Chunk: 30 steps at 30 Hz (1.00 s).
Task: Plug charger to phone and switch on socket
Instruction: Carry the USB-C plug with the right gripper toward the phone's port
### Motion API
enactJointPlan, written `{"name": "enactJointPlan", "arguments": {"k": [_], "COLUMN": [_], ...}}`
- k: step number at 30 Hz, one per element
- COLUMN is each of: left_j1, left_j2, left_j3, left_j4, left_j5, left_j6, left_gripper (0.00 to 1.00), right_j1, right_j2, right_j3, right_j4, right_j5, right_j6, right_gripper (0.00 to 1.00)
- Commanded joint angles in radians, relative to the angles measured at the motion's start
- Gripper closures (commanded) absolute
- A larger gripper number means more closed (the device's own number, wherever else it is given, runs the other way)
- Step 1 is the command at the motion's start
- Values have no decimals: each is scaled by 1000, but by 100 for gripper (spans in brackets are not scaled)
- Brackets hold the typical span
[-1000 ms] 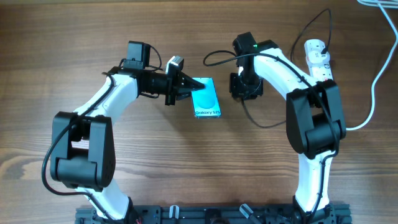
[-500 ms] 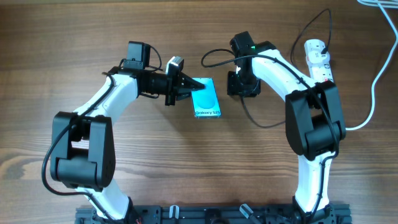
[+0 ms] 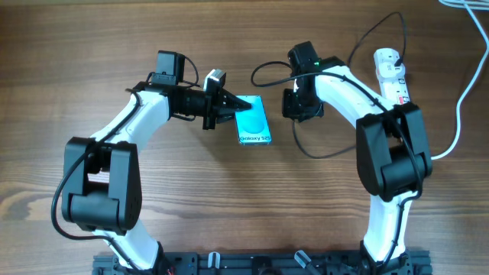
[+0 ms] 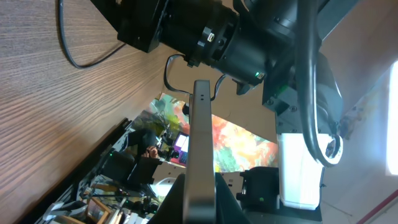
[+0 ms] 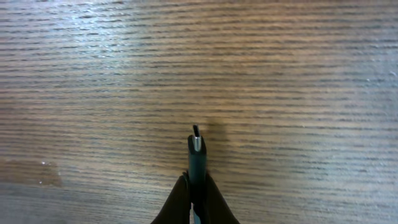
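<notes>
The phone, teal-blue screen up, is held up above the table's middle. My left gripper is shut on its upper left corner. In the left wrist view the phone shows edge-on, clamped between the left gripper fingers. My right gripper stands just right of the phone, a small gap between them. It is shut on the charger, whose metal tip sticks out past the right gripper above the wood. The charger cable loops over the table. The white socket lies at the far right with a black plug in it.
A thick white cord runs from the socket toward the right edge. The right arm fills the top of the left wrist view, close beyond the phone. Bare wood lies in front of the phone.
The right gripper has shut on the charger's connector and shifted slightly right. The cable loop has moved with it. The left gripper and the phone have stayed put.
</notes>
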Motion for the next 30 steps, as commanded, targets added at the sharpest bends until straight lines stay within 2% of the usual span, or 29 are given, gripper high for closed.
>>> {"name": "enactJointPlan", "arguments": {"k": [1,11,18,21,25,30], "left_j1": [4,4,4,6,21,39], "left_j2": [-5,-5,-5,-5,-5,-5], "left_j3": [6,6,6,6,6,6], "left_j4": [1,41,162,227,256,271], "left_j5": [27,29,45,95,108,108], "left_j6": [25,206,206,206,206,206], "left_gripper": [96,96,96,96,96,96], "right_j1": [-4,-33,-33,-33,-33,-33], "right_j2": [108,-253,-436,-524,-668,-943], "right_j3": [-38,-35,-35,-36,-73,-228], "right_j4": [-19,-240,-432,-513,-555,-530], "right_j5": [-35,-447,-478,-556,-590,-669], "right_j6": [-35,-353,-421,-485,-498,-494], "right_gripper": [96,96,96,96,96,96]}}
